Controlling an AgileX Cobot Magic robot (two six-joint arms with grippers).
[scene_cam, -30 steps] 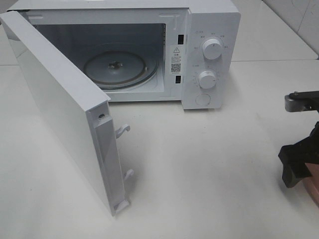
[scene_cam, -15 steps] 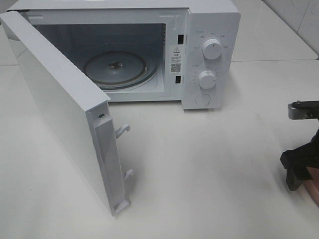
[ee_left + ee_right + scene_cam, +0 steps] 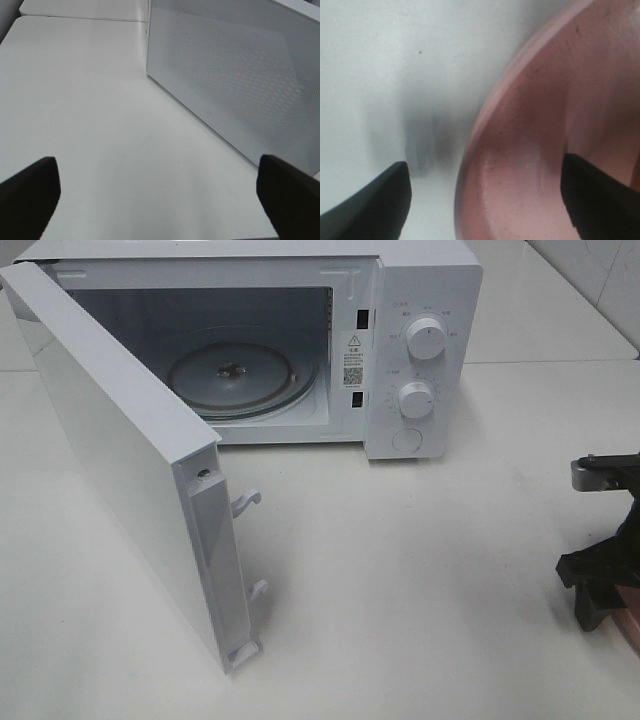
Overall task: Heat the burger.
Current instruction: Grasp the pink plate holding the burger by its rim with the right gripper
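Observation:
The burger is out of view in every frame. A pink plate fills much of the right wrist view, and only a sliver of the plate shows at the right edge of the exterior high view. My right gripper stands open astride its rim, one finger over the table outside and the other finger inside the plate. From above, the right gripper sits at the far right edge. My left gripper is open over bare table beside the microwave door.
A white microwave stands at the back, with its glass turntable bare. Its door swings wide open toward the front left, latch hooks sticking out. A white tabletop lies between the door and the right gripper.
The right gripper has sunk slightly toward the plate at the right edge, and its jaws have narrowed a little. The microwave and its door have not moved.

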